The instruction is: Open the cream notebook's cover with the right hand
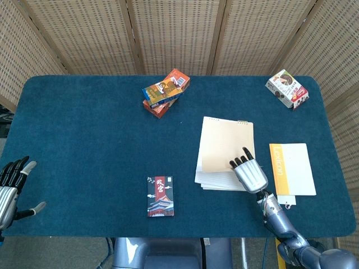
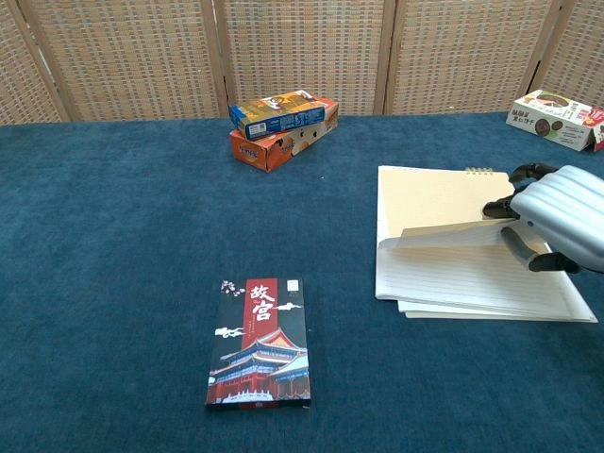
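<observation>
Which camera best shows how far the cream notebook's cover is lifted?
Chest view: the cream notebook's cover curls up off lined pages under the right hand. Head view, from above, shows the cover looking nearly flat.

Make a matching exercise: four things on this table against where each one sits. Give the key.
Things:
1. notebook
2. red-and-black booklet
3. stacked boxes
4. orange-edged booklet

Places:
A. far side of the table, near the screen
B. right of the right hand
C. near edge, left of the right hand
D. under the right hand, cover lifted

Pairs: 1-D, 2-C, 3-A, 4-B
</observation>
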Available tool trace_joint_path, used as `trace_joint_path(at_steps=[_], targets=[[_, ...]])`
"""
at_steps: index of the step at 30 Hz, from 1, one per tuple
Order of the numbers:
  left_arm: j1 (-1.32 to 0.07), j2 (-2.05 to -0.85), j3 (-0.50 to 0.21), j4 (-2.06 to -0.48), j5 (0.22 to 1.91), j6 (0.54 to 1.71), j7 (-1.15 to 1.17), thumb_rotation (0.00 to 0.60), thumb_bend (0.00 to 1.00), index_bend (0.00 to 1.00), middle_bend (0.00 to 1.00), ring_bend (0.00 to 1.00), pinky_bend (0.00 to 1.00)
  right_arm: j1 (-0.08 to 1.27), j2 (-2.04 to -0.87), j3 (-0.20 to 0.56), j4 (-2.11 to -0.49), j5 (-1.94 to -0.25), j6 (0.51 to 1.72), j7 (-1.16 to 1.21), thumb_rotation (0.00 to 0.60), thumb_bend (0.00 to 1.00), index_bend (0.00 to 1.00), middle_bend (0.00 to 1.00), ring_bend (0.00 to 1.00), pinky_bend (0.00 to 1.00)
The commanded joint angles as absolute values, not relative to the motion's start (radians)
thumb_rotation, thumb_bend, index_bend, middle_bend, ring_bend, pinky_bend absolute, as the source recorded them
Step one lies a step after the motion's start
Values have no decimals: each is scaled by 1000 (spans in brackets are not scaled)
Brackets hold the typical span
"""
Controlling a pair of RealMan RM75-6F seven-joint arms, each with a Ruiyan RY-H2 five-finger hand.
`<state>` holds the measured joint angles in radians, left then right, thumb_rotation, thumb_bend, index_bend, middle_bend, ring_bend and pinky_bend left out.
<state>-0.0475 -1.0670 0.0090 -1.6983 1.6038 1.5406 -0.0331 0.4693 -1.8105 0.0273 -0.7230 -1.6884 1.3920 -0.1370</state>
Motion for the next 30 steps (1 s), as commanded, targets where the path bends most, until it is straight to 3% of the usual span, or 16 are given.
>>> trace_joint_path(at_steps=[1, 18, 30], targets=[[-47, -1066, 10, -1698, 1606, 1542, -36, 600, 0, 0, 0, 0, 0, 465, -1779, 7, -754, -1709, 1419, -109, 600, 672, 700, 709, 564, 205], [-47, -1065, 15, -1699, 1613, 1542, -38, 600, 0, 0, 0, 0, 0, 500, -1523, -196, -977, -2040, 1611, -90, 600, 672, 700, 711, 567, 231], [-46, -1069, 14, -1699, 1611, 1542, -32, 600, 0, 0, 0, 0, 0, 501, -1444, -247, -1003, -2170, 1704, -148, 600, 672, 700, 714, 572, 232]])
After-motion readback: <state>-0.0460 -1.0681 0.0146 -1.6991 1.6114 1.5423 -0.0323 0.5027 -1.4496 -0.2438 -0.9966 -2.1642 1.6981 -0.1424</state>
